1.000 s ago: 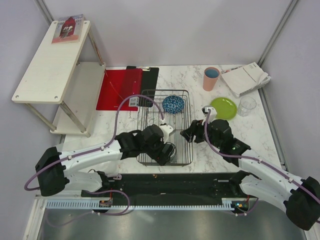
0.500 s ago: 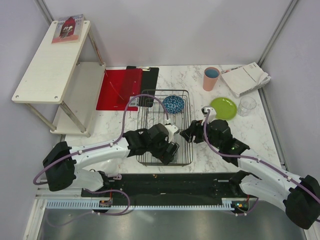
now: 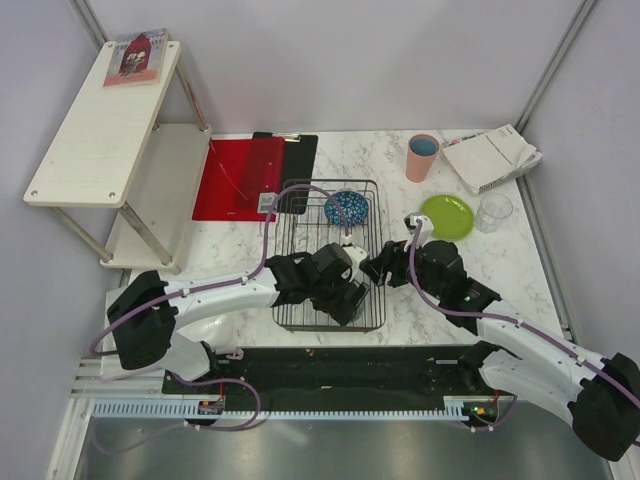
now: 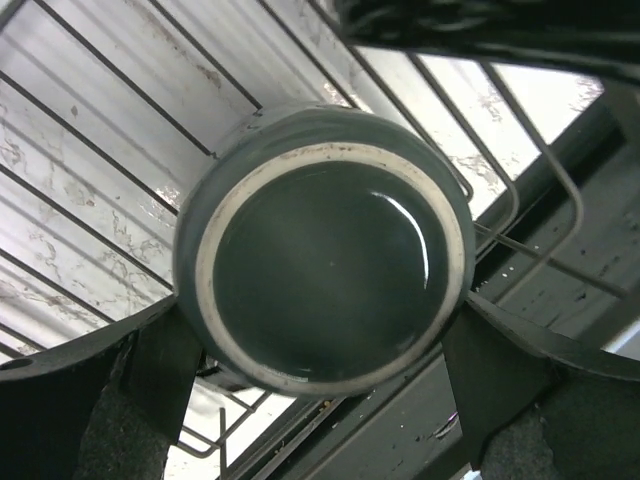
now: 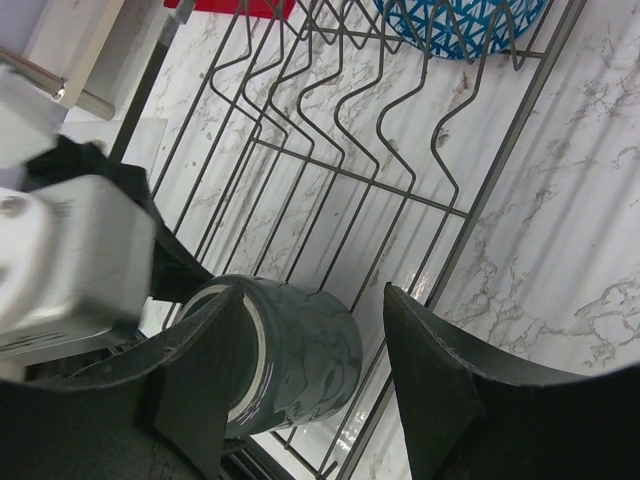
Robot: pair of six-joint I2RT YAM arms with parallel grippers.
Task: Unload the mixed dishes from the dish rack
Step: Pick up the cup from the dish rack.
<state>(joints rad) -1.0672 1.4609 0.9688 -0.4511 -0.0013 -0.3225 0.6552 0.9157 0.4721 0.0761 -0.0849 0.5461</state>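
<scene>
Mug point(image 4: 325, 260) in rack point(image 3: 345, 181) is straddled by left claw point(image 4: 318, 335), grip unconfirmed; right claw point(image 5: 310, 300) is held spread. Lifting out is needed.

On the white marble table point(image 3: 500, 270) in front of me sit the black wire dish rack point(image 3: 296, 250), a red clipboard point(image 3: 235, 180), the salmon-pink cup point(image 3: 422, 157), the lime-green plate point(image 3: 447, 213), the clear glass point(image 3: 493, 211) and an open booklet point(image 3: 490, 158).
</scene>
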